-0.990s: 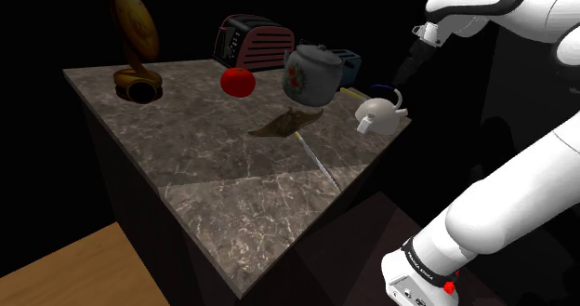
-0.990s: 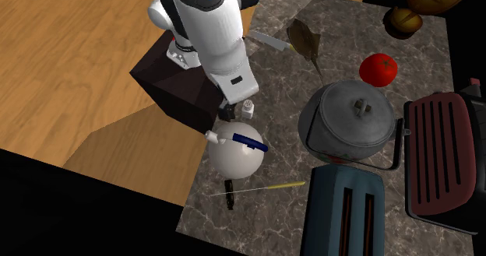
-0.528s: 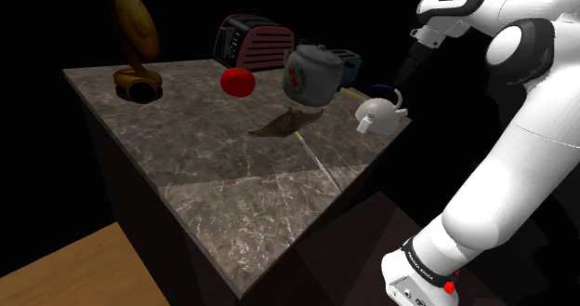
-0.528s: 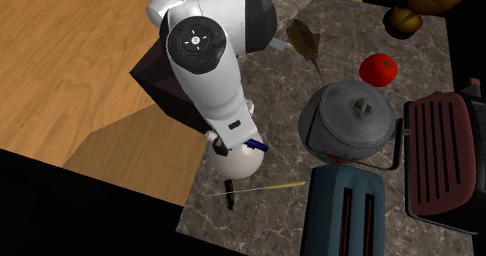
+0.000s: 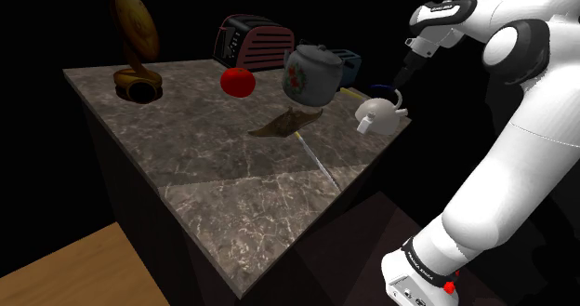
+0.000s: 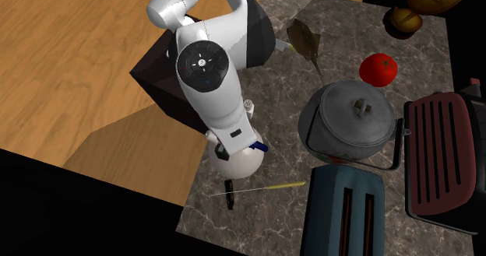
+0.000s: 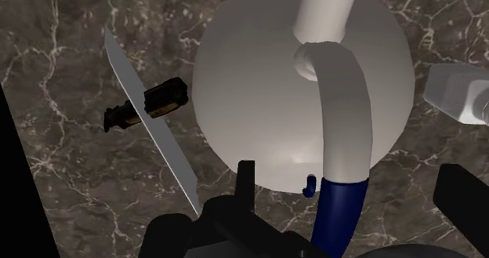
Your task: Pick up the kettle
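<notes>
The kettle [image 7: 302, 92] is a round white body with a short spout and an arched handle that turns dark blue [image 7: 338, 213] at one end. It stands near the marble counter's edge [image 5: 379, 114], [image 6: 240, 163]. My gripper [image 7: 353, 190] hangs directly above it, open, with the blue end of the handle between the fingers and nothing clasped. In the shoulder view the gripper [image 5: 406, 73] points down just above the kettle's handle. In the second exterior view my arm covers part of the kettle.
A knife [image 7: 153, 127] lies beside the kettle, and a small white shaker [image 7: 458, 99] stands on the other side. A large grey lidded pot [image 6: 354, 122], a blue toaster [image 6: 343, 212], a red toaster [image 6: 444, 161] and a tomato [image 6: 379, 69] sit further in. The counter edge [image 6: 195, 177] is close.
The arm's upper links have swung round and the hand has shifted over the white kettle. The kettle and the other objects have not moved.
</notes>
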Tool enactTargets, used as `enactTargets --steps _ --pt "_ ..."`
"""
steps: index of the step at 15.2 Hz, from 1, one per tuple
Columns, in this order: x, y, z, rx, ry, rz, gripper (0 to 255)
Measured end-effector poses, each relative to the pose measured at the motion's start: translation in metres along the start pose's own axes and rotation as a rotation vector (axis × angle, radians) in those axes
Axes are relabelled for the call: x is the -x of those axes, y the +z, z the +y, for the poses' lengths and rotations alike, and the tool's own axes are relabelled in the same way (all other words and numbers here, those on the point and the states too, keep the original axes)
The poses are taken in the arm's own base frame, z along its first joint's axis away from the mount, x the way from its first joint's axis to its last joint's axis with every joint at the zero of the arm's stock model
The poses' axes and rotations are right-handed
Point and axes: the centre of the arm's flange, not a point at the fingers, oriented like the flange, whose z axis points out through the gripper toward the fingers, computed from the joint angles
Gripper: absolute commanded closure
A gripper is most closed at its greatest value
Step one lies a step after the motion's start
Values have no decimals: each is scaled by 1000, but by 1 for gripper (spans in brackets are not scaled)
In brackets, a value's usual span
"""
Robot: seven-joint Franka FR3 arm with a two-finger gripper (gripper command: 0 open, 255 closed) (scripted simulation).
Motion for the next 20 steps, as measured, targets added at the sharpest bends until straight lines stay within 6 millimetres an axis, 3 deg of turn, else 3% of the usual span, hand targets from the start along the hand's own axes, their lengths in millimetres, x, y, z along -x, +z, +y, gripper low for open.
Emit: enactTargets --steps 11,20 --pt "0 0 -1 0 0 0 255" --pt "-2 -45 -1 0 0 -1 255"
